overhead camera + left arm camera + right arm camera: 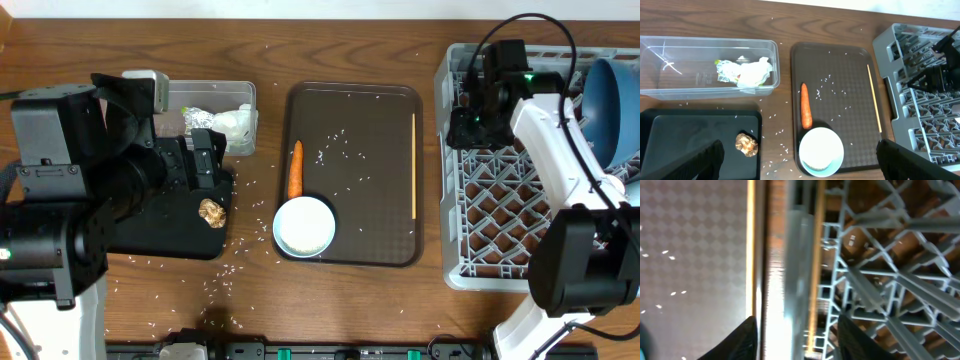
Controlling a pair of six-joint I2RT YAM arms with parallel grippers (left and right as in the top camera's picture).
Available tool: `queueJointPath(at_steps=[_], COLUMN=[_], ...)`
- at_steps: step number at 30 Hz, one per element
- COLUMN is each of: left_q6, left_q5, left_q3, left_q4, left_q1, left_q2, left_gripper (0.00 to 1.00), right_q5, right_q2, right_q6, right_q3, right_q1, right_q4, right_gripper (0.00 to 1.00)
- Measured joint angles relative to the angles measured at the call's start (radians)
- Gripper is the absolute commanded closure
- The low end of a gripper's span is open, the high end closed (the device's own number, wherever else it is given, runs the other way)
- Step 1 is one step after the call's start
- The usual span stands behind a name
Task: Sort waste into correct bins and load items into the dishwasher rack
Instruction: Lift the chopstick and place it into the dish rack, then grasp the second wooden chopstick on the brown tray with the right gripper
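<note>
Right gripper (pixel 796 327) hangs over the left wall of the grey dishwasher rack (pixel 500 235), jaws partly parted, with nothing clamped between them that I can make out; its own camera is blurred. One wooden chopstick (pixel 414 165) lies along the right side of the brown serving tray (pixel 390 250), near the rack. On that tray the white bowl (pixel 304 225) sits at the near left, the carrot (pixel 296 168) just behind it, with rice (pixel 335 140) scattered about. Left gripper (pixel 195 165) hovers wide open and empty over the black tray (pixel 685 130), where the brown lump (pixel 746 144) rests. Crumpled foil (pixel 200 122) and white tissue (pixel 236 125) lie in the clear tub (pixel 670 55). The dark-blue dish (pixel 612 95) stands in the rack's far right corner.
</note>
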Motion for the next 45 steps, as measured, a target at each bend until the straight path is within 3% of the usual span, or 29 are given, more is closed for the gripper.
queueJointPath(at_steps=[7,12,20,31,35,38,42,45], left_q6=[0.0,0.0,0.0,0.0,0.0,0.0,0.0,0.0], left_q5=[0.0,0.0,0.0,0.0,0.0,0.0,0.0,0.0], left_q3=[0.0,0.0,0.0,0.0,0.0,0.0,0.0,0.0], left_q4=[0.0,0.0,0.0,0.0,-0.001,-0.001,0.0,0.0], left_q1=[0.0,0.0,0.0,0.0,0.0,0.0,0.0,0.0], left_q2=[0.0,0.0,0.0,0.0,0.0,0.0,0.0,0.0], left_gripper=[0.02,0.02,0.02,0.02,0.02,0.02,0.02,0.02], right_q5=[0.019,0.094,0.154,0.189,0.183,0.174,0.157,0.14], right_q2=[-0.072,-0.032,0.166,0.26,0.281,0.281,0.281,0.281], right_q6=[0.042,0.132,0.213,0.263,0.275,0.278,0.274,0.272], right_q3=[0.002,0.003,0.003,0.003,0.003,0.004,0.003,0.004], right_q1=[0.167,0.269,0.28,0.28,0.281,0.281,0.281,0.281], right_q4=[0.014,0.015,0.069,0.092,0.093,0.098,0.105,0.125], right_gripper=[0.55,0.56,0.58,0.59,0.71,0.73,0.99,0.99])
